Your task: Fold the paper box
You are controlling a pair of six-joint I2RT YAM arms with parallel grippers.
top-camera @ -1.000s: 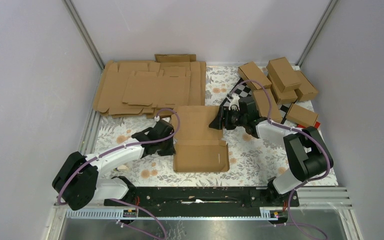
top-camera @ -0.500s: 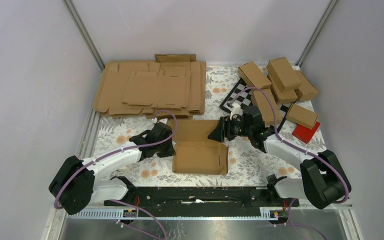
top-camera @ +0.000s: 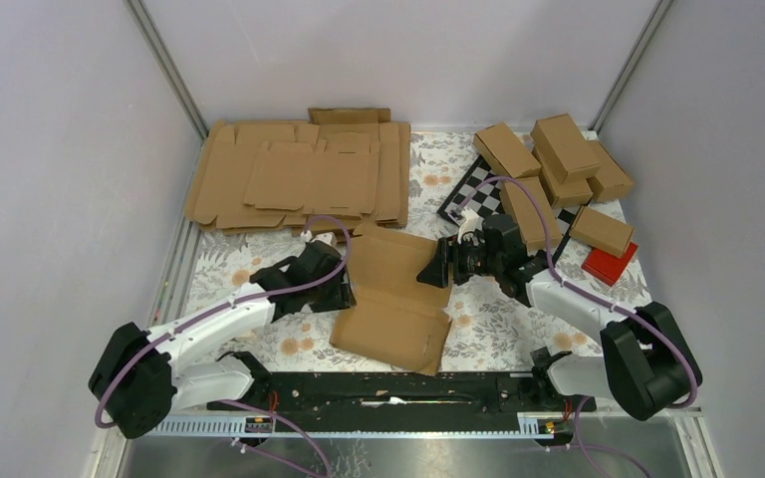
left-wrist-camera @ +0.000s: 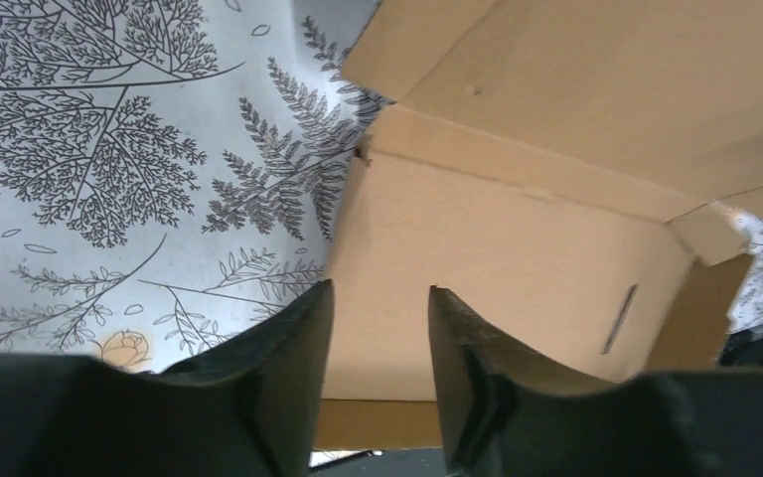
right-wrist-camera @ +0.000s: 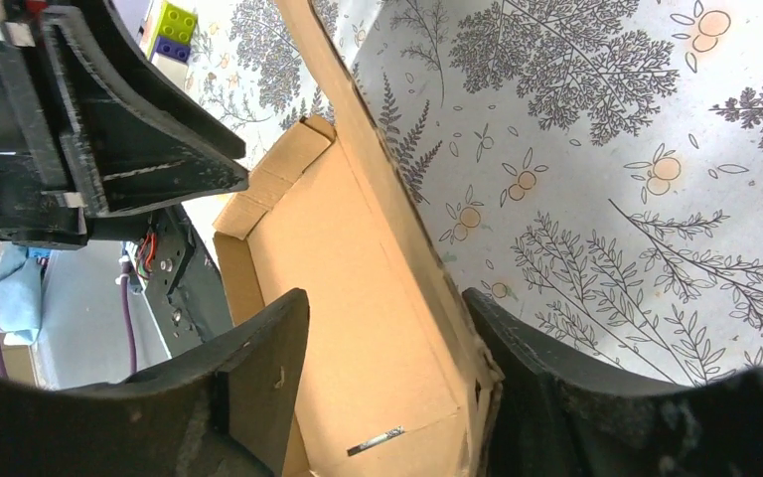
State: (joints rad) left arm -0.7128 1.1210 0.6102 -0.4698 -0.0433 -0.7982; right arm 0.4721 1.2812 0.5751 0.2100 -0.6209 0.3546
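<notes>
The paper box (top-camera: 393, 299) is a brown die-cut cardboard piece lying skewed mid-table between both arms, partly folded, with a raised wall and flaps. My left gripper (top-camera: 347, 289) sits at its left edge. In the left wrist view its jaws (left-wrist-camera: 378, 298) are open, with a box panel (left-wrist-camera: 517, 238) just beyond the gap. My right gripper (top-camera: 433, 269) is at the box's upper right edge. In the right wrist view it (right-wrist-camera: 387, 308) is wide open and straddles a box wall (right-wrist-camera: 358, 288), with the right finger against the cardboard edge.
A thick pile of flat cardboard blanks (top-camera: 299, 174) lies at the back left. Several folded cartons (top-camera: 558, 164) sit at the back right by a checkered board (top-camera: 468, 189) and a red block (top-camera: 610, 264). The arms' base rail (top-camera: 398, 388) runs along the near edge.
The box has turned from square to skewed, its far panel swinging right and its near end shifting toward the rail. The right arm has drawn back toward the box; both grippers stay at its edges.
</notes>
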